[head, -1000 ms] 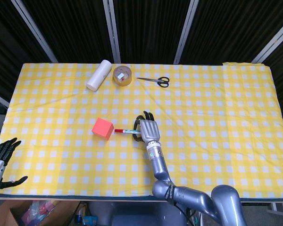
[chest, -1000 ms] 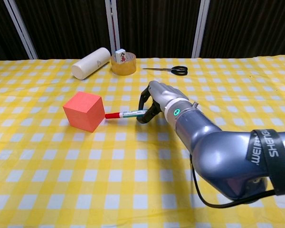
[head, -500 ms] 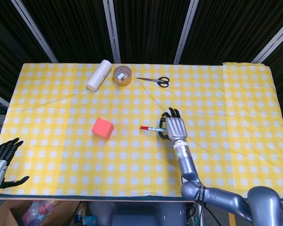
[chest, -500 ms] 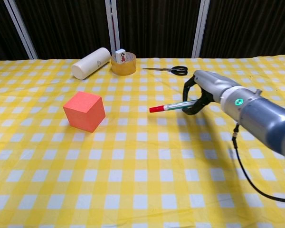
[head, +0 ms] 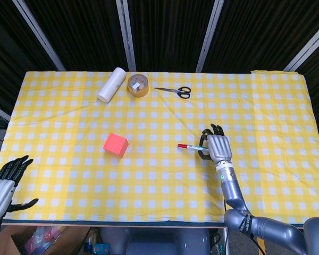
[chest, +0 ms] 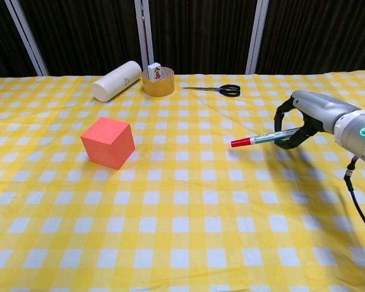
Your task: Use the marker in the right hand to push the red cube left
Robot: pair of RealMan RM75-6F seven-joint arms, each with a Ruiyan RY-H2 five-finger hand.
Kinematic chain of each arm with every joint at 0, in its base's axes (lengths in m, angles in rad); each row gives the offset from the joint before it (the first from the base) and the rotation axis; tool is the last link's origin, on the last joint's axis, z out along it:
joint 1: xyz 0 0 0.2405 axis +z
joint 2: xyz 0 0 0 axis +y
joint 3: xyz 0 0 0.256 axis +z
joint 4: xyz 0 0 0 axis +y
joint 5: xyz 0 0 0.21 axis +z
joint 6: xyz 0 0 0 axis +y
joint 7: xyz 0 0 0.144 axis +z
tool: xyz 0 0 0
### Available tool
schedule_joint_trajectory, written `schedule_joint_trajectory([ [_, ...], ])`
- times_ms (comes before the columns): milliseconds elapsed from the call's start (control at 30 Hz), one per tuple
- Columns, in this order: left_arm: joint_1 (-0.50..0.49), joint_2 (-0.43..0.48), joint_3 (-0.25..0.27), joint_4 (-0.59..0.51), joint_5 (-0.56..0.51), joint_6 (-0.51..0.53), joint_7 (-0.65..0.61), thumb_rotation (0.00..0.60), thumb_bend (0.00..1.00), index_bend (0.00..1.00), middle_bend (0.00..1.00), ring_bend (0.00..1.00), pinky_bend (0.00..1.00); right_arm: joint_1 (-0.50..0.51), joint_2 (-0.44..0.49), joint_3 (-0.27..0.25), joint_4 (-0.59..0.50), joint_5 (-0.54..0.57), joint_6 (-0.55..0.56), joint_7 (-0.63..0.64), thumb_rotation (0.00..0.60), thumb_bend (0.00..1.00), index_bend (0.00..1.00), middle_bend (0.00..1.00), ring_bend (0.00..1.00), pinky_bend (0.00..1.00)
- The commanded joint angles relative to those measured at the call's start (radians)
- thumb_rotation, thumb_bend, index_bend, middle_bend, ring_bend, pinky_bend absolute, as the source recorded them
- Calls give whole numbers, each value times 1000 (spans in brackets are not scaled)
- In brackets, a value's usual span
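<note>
Holding the marker (chest: 263, 137) in clenched fingers (chest: 290, 111), right hand (chest: 310, 115) at right of frame, red tip aimed left. Red cube (chest: 108, 142) sitting left of centre on the worktop (chest: 182, 231), well apart. Left hand (head: 5, 183) idle, fingers released. Judged next: bringing the tip level against the cube's right face.

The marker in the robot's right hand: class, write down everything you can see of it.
The marker is a slim pen with a red cap at its tip and a pale, greenish barrel. The right hand grips its rear end, fingers curled round it. It lies roughly level above the yellow checked cloth, tip pointing left towards the red cube, well apart from it.
</note>
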Motion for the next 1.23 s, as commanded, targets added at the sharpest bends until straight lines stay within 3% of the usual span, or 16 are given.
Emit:
schedule_joint_trajectory([
  [33, -2, -1, -1, -2, 0, -1, 1, 600, 0, 0, 0, 0, 0, -5, 3, -4, 17, 11, 5, -12, 600, 388, 532, 278, 42, 52],
  [200, -4, -2, -2, -2, -1, -3, 2, 600, 0, 0, 0, 0, 0, -8, 15, -15, 11, 34, 5, -51, 600, 387, 312, 225, 15, 48],
  [300, -4, -2, -2, -1, -1, -1, 3, 600, 0, 0, 0, 0, 0, -12, 26, -18, -6, 50, 12, -71, 600, 388, 247, 186, 1, 36],
  [467, -2, -3, -5, 1, -4, 5, 1, 600, 0, 0, 0, 0, 0, -35, 64, -29, -73, 54, 44, -89, 600, 388, 213, 168, 0, 31],
  [633, 2, -7, -7, 10, 1, 19, -1, 600, 0, 0, 0, 0, 0, -84, 147, -69, -183, -14, 103, -85, 600, 387, 187, 134, 0, 4],
  [833, 11, -20, -13, 30, 13, 52, -6, 600, 0, 0, 0, 0, 0, -206, 321, -173, -357, -231, 233, -1, 600, 388, 156, 89, 0, 0],
  [1033, 22, -42, -21, 54, 27, 94, 8, 600, 0, 0, 0, 0, 0, -356, 481, -301, -472, -428, 386, 94, 600, 387, 5, 10, 0, 0],
  [1233, 32, -58, -21, 70, 33, 111, 36, 600, 0, 0, 0, 0, 0, -477, 536, -405, -420, -573, 486, 223, 600, 387, 0, 0, 0, 0],
])
